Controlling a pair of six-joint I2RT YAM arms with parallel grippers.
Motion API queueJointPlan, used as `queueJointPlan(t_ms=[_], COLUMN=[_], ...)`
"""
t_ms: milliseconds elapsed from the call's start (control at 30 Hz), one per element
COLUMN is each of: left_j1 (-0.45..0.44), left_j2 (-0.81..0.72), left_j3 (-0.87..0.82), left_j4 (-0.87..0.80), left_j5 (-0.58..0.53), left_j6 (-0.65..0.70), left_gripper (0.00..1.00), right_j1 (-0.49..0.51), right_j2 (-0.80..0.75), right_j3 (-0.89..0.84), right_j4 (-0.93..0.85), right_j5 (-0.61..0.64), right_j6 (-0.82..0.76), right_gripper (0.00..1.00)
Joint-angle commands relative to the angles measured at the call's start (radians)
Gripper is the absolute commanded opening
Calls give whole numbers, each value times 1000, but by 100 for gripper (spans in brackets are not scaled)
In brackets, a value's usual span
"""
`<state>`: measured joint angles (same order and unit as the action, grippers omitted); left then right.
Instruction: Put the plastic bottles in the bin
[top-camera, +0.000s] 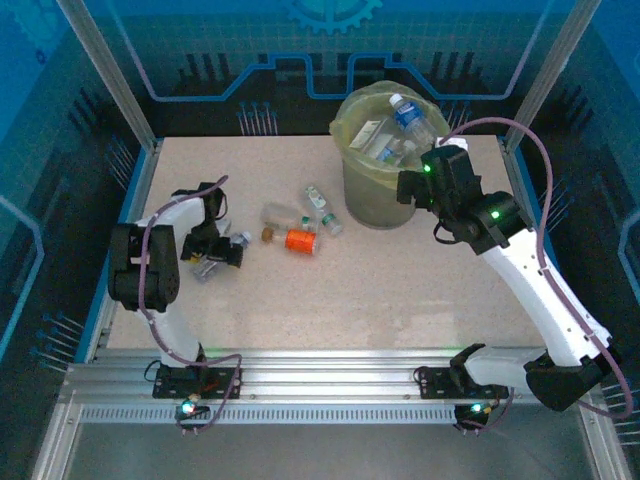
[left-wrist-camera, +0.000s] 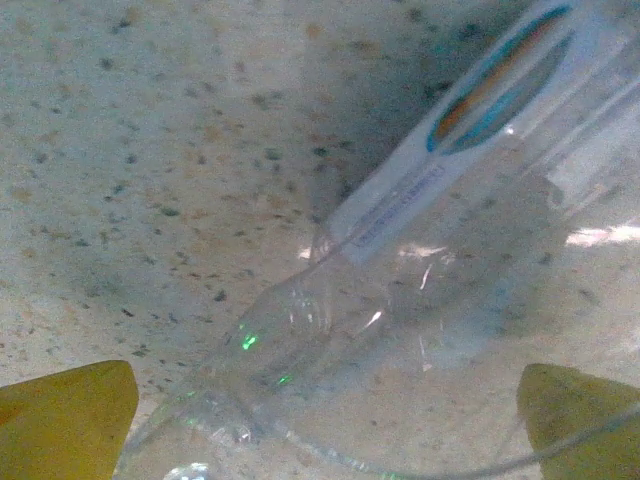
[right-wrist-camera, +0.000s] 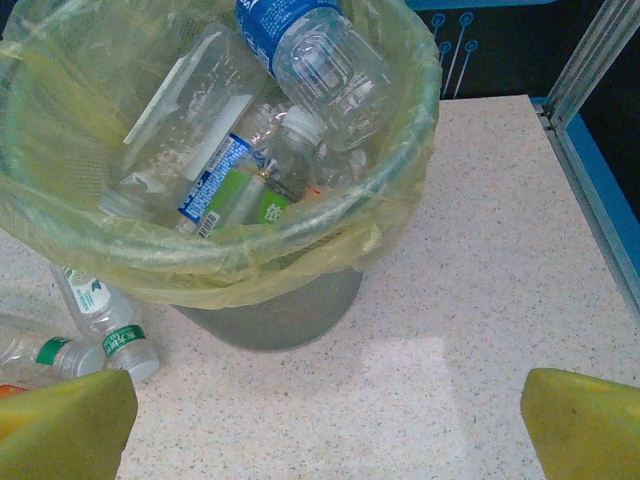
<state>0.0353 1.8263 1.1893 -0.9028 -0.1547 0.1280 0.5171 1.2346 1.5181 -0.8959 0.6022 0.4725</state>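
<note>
Left end effector (top-camera: 218, 252): it is held low over the left part of the tabletop (top-camera: 400, 290), with its yellow fingertips (left-wrist-camera: 62, 420) spread wide and nothing pinched.
Clear bottle at left (left-wrist-camera: 420, 230): it lies flat on the tabletop between those fingertips. Its long axis slants from the neck beside the left finger up to the label at upper right in the wrist view. Contact with the fingers cannot be told.
Deciding relation: the bottle lies directly under the left end effector and oblique to the closing line, so a closing there is judged to be the next need.
Loose bottles: a clear one (top-camera: 280, 213), an orange-labelled one (top-camera: 300, 241) and green-capped ones (right-wrist-camera: 128, 345) lie just left of the bin.
Bin (right-wrist-camera: 270, 310): several bottles are inside, and a blue-labelled one (right-wrist-camera: 310, 50) is propped at the rim.
Right end effector (top-camera: 408, 186): it is held beside the bin's right side, spread and empty.
</note>
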Motion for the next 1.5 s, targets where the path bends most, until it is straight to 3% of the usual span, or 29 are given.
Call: queueJointPlan(t_ms=[0, 100, 333, 467, 800, 933, 1033, 1167, 1467], left_j1=[27, 32, 35, 35, 34, 31, 25, -56, -319], left_j2=[20, 34, 34, 19, -196, -339, -430, -533, -589], left_j3=[30, 34, 35, 33, 26, 5, -23, -76, -81], left_j4=[-5, 3, 34, 52, 100, 157, 232, 381, 630], left_j5=[-20, -20, 5, 46, 179, 316, 481, 628, 722], left_j6=[-52, -70, -106, -120, -147, -185, -243, -317, -386], left_gripper=[98, 92, 52, 48, 48, 50, 50, 50, 51], right_j1=[16, 18, 23, 24, 24, 26, 27, 31, 55], right_j2=[1, 10, 22, 23, 25, 19, 14, 23, 82], right_j3=[-4, -1, 4, 5, -13, -31, -54, -59, -2], right_j4=[23, 23, 22, 23, 89, 148, 212, 282, 391], right_j5=[16, 13, -1, -6, -189, -318, -427, -571, -811], right_j6=[24, 25, 28, 26, 10, 9, 14, 20, 22], right_gripper=[100, 100, 100, 100, 100, 100, 100, 100, 99])
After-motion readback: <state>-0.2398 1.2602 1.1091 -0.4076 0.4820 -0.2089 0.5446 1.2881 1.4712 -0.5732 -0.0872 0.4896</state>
